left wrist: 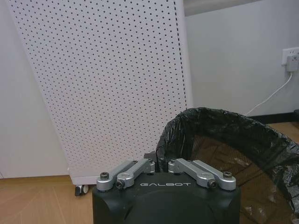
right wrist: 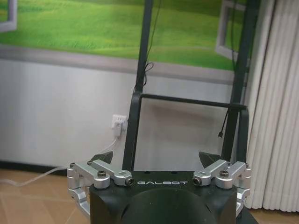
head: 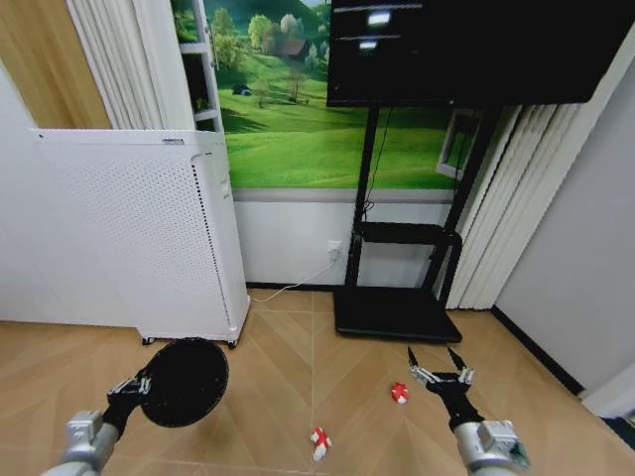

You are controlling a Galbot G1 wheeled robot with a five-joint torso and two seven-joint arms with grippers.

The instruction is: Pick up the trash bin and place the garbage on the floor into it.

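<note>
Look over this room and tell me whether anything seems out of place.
Yes: litter lies on the wood floor, a red-and-white wrapper near the middle and a small red piece beside the open right gripper. The bin is off the floor, held at its rim by the left gripper.

A: What surface is shown?
B: A wooden floor laid in angled planks is shown, bounded by white walls.

A: What is found lying on it?
B: A red-and-white crumpled wrapper is seen near the front. A tiny red piece is seen to its right, somewhat farther back, apart from it.

A: What else is borne by the floor?
B: A tall white perforated appliance is stood on castors at the left. The black base of a screen stand is set against the far wall.
</note>
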